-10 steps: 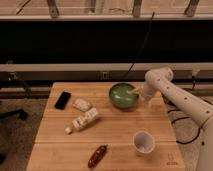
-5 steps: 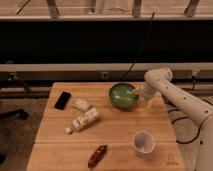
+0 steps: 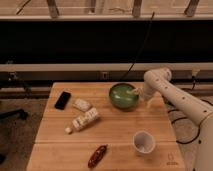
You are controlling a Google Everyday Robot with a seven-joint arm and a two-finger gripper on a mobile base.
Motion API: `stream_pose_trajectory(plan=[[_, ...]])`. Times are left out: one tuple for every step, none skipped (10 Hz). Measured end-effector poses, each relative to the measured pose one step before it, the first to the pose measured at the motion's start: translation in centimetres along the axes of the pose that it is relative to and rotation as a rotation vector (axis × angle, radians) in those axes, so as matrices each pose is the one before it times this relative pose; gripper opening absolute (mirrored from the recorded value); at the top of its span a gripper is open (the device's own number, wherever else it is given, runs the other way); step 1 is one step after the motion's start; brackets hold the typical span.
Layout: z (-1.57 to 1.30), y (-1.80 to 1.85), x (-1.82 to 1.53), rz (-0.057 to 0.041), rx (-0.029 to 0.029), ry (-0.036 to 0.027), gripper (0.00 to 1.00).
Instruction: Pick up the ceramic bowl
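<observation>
The ceramic bowl (image 3: 123, 95), round and glossy green, sits on the wooden table (image 3: 107, 135) near its far right edge. My gripper (image 3: 135, 92) is at the bowl's right rim, reaching in from the white arm (image 3: 172, 97) that comes from the right. A pale finger lies over the rim on the bowl's right side. The smaller white cup (image 3: 143, 142) stands at the table's front right, apart from the gripper.
A black phone (image 3: 62, 100) lies at the far left. A white packet (image 3: 82, 105) and a lying white bottle (image 3: 83, 121) are left of centre. A reddish-brown snack bag (image 3: 97, 156) lies near the front edge. A dark rail and cables run behind the table.
</observation>
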Motion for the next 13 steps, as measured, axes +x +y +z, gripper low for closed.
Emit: stream_pose_trajectory(plan=[[0.076,-0.04,-0.035,-0.00058,-0.00013,-0.00111,0.8],[0.006,-0.014,-0.015,-0.0009,-0.00071,-0.0005,0.8],[0.19,0.178,0.053,-0.00188,-0.01154,-0.00851,0.8],[0.651,0.025,-0.088,-0.00193,-0.01632,-0.01217,0.8],[0.395,-0.23,-0.132,-0.00306,-0.00714,-0.00844,0.8],[0.206,0.052,0.026,-0.00033,-0.01714,-0.01043,0.8],[0.28,0.204,0.071,0.00034,-0.01335,-0.00845,0.8],[0.18,-0.11,-0.026,-0.00262,-0.00495,-0.00513,0.78],[0.357,-0.322,-0.292,-0.01042,-0.00938,-0.00958,0.67],[0.022,-0.055,-0.109,-0.00518,-0.00504,-0.00326,0.59],[-0.024,0.151,0.009,-0.00353,-0.00699,-0.00219,0.49],[-0.007,0.054,-0.111,-0.00847,-0.00504,-0.00325,0.37],[-0.114,-0.046,-0.188,-0.01102,-0.00184,-0.00025,0.27]])
